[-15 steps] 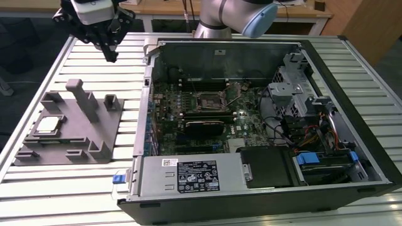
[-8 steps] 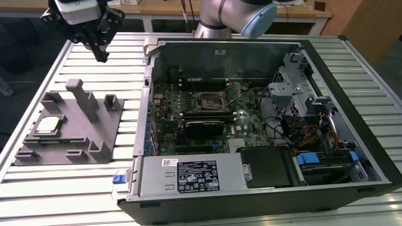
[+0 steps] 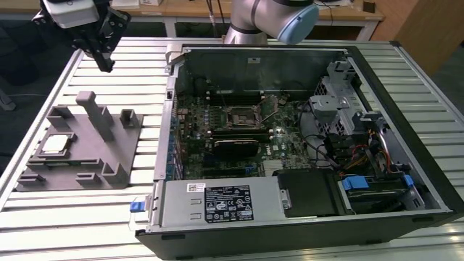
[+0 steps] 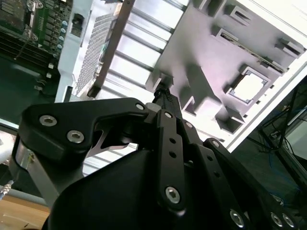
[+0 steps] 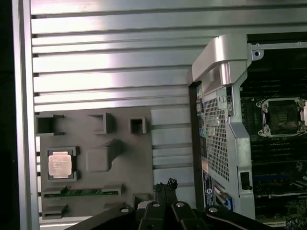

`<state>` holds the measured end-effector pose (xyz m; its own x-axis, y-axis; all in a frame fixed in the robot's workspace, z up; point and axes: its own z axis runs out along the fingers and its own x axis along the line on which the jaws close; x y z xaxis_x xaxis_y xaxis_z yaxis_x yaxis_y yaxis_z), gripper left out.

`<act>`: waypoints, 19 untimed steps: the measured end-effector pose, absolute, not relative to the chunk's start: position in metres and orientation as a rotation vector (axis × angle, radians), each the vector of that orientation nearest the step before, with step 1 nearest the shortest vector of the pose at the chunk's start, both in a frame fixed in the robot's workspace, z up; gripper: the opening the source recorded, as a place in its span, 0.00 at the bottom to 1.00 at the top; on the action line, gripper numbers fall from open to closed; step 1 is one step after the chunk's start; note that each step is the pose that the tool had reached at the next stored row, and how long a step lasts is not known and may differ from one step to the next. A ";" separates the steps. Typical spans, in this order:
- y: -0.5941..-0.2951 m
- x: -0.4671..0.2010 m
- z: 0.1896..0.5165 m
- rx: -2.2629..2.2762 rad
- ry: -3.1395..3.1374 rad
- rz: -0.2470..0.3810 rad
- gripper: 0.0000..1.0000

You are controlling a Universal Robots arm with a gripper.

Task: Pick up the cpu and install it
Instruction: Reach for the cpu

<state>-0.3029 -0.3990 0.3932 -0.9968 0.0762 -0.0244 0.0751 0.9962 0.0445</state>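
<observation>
In the exterior view, the robot arm beyond the computer case runs out of the picture at the upper edge. The gripper, to the exterior view's left of the case, loses its body to that same edge. The case's near corner is cropped too, and its power supply covers whatever part of the motherboard lies beneath. In the second wrist view we see the cpu only as white glare, and the gripper's links hide part of the grey fixture block beside the case. In the first wrist view the cpu socket inside the case is clipped by the picture's edge.
</observation>
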 end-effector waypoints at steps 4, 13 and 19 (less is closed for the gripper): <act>-0.399 -0.317 0.393 0.119 3.112 0.068 0.11; -0.399 -0.344 0.389 0.119 3.112 0.068 0.11; -0.399 -0.359 0.386 0.119 3.113 0.068 0.11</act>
<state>-0.3589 -0.3995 0.3856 -0.9968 0.0767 -0.0244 0.0756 0.9961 0.0445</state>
